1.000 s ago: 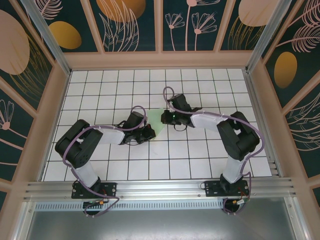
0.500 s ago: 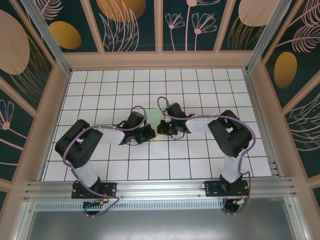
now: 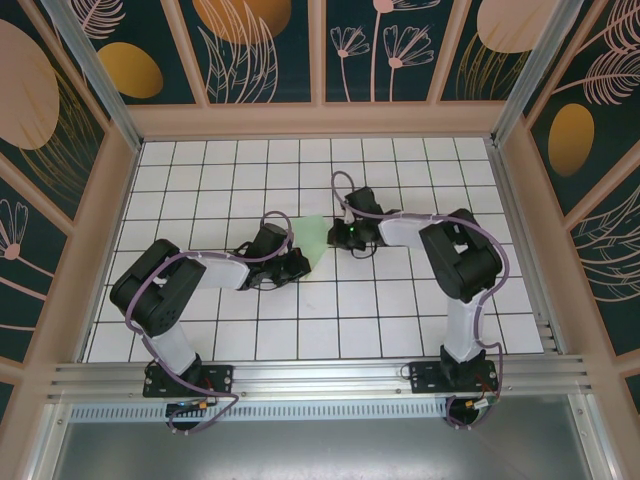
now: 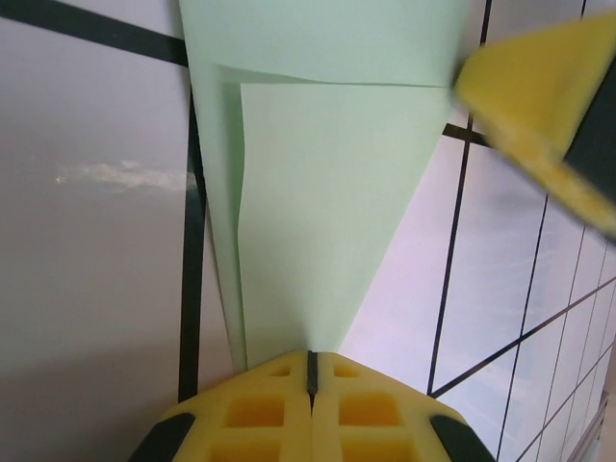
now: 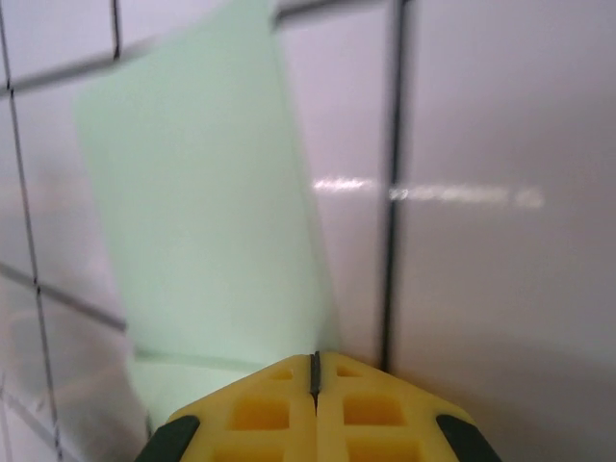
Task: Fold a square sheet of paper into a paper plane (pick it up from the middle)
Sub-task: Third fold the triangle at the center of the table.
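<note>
The square sheet of paper point(image 3: 312, 238) lies mid-table as a pale mint-green folded wedge. In the left wrist view the paper point(image 4: 327, 221) shows an overlapping folded layer and narrows to a point right at my left gripper point(image 4: 310, 358), which is shut. I cannot tell whether that point is pinched or only pressed. From above, the left gripper point(image 3: 302, 259) sits at the paper's near-left end and my right gripper point(image 3: 338, 236) at its right edge. The right gripper point(image 5: 313, 358) is shut, tips at the blurred paper point(image 5: 202, 221). One of its yellow fingers point(image 4: 539, 96) shows beside the paper.
The floor is white tiles with black grid lines point(image 3: 380, 300). Wooden-framed patterned walls point(image 3: 320, 120) close in the back and both sides. An aluminium rail point(image 3: 320, 380) runs along the near edge by the arm bases.
The right gripper swept toward the near left along the paper, then drew back to the paper's right edge. The left arm and the paper's point stayed put.
</note>
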`<state>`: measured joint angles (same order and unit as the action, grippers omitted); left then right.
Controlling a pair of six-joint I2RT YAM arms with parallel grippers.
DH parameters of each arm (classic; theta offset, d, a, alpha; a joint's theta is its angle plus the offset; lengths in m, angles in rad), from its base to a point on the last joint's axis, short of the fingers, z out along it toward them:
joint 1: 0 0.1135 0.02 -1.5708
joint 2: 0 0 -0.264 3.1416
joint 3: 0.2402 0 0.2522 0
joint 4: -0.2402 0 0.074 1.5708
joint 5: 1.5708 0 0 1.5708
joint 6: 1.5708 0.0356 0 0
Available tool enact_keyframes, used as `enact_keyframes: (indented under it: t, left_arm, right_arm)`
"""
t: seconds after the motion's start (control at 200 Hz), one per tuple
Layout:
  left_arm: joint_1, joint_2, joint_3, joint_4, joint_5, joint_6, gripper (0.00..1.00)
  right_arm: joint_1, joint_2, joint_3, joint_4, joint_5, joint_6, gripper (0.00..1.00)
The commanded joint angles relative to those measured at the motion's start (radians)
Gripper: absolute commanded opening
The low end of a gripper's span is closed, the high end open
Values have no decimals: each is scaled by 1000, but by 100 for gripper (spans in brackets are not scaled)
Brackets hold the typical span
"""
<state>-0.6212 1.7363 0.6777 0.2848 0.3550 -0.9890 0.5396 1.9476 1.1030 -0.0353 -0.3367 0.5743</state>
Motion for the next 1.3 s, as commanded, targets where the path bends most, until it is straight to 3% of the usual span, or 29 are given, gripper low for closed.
enact_keyframes:
  t: [0.0,0.095,0.255,0.465,0.871,1.036,1.296]
  left_arm:
    - [4,23,-50,-173,-59,17,0]
    - [3,21,-47,-171,-59,19,0]
    - [4,22,-40,-169,-59,23,0]
    - [4,14,-32,-165,-59,26,0]
    - [3,-52,-16,-120,-71,59,0]
    - [4,-74,9,-44,-22,84,0]
    - [3,-28,67,-61,-15,121,0]
  right_arm:
    - [-30,-15,26,-22,129,-19,0]
    - [-23,-74,-7,8,113,-8,0]
    - [40,-155,-105,137,-66,63,0]
    - [114,-102,-112,144,-103,103,0]
    - [115,8,-71,47,-48,67,0]
    - [114,22,-66,13,-24,61,0]
    - [115,36,-68,14,-35,61,0]
